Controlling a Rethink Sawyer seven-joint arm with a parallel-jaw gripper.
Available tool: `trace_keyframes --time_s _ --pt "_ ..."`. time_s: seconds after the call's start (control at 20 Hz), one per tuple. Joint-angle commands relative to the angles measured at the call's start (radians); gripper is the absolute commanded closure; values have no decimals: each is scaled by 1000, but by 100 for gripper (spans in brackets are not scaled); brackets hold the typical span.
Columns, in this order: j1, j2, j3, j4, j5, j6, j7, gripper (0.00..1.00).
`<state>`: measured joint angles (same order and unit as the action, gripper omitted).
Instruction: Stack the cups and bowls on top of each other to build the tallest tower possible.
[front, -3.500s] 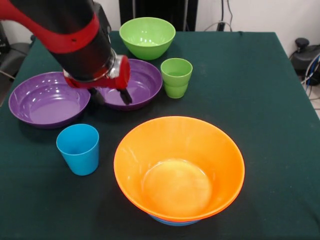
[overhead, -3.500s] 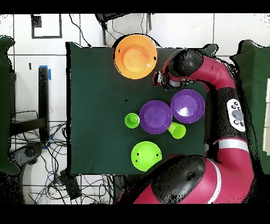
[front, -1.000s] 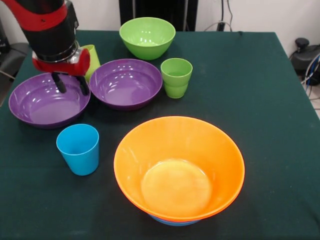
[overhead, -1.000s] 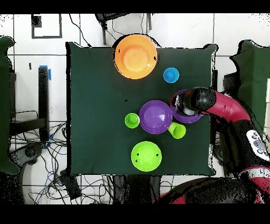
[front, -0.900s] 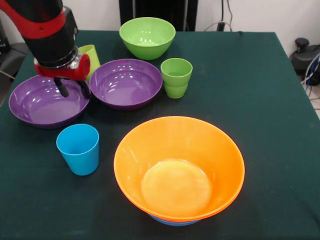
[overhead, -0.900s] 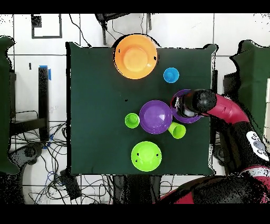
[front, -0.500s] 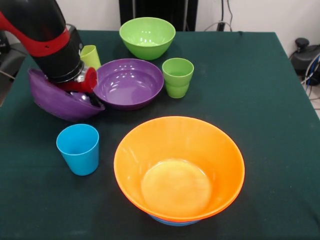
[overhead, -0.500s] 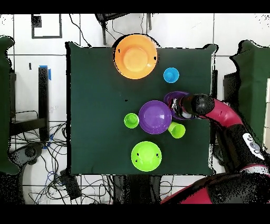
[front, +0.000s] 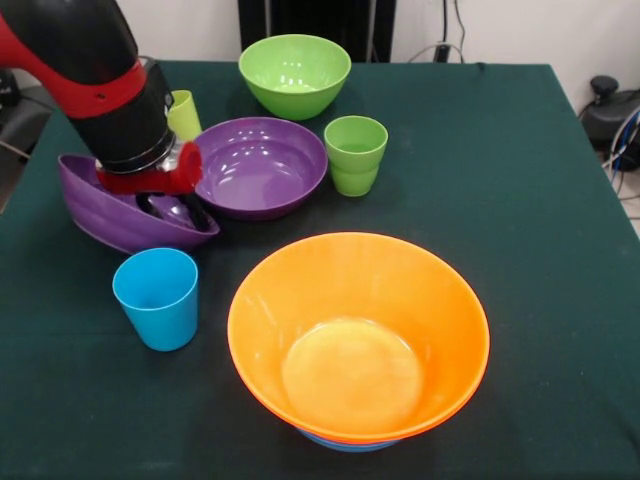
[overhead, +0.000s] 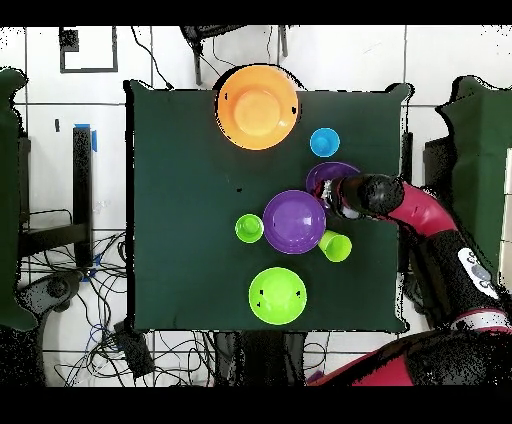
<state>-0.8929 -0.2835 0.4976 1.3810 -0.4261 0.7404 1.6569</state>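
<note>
The gripper (front: 172, 208) had its open jaws pressed down into a glossy purple bowl (front: 105, 210), which lay tilted, its low edge near the green cloth (front: 500, 170). Beside it a second shallow purple bowl (front: 262, 165) sat flat and empty. The big orange bowl (front: 358, 335) stood nearest the camera, round, smooth and empty, with a blue rim showing beneath it. The sky-blue cup (front: 157, 297), the ridged green cup (front: 353, 154) and the green bowl (front: 294, 73) each stood alone, upright, holding nothing; the yellow-green cup lay tipped against the flat purple bowl.
</note>
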Motion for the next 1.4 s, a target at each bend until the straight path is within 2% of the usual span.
trace_keyframes --time_s 0.05,0.25,0.5,0.65,0.9,1.4 --pt "13 46 104 12 -91 -42 -278 0" --pt "22 5 120 30 -99 -19 -258 0" --pt "52 -129 109 115 -82 3 -134 0" --pt "68 -171 102 138 -66 22 -90 0" --pt "85 -198 85 157 -63 16 -58 0" --pt "96 -203 68 158 -70 4 -58 0"
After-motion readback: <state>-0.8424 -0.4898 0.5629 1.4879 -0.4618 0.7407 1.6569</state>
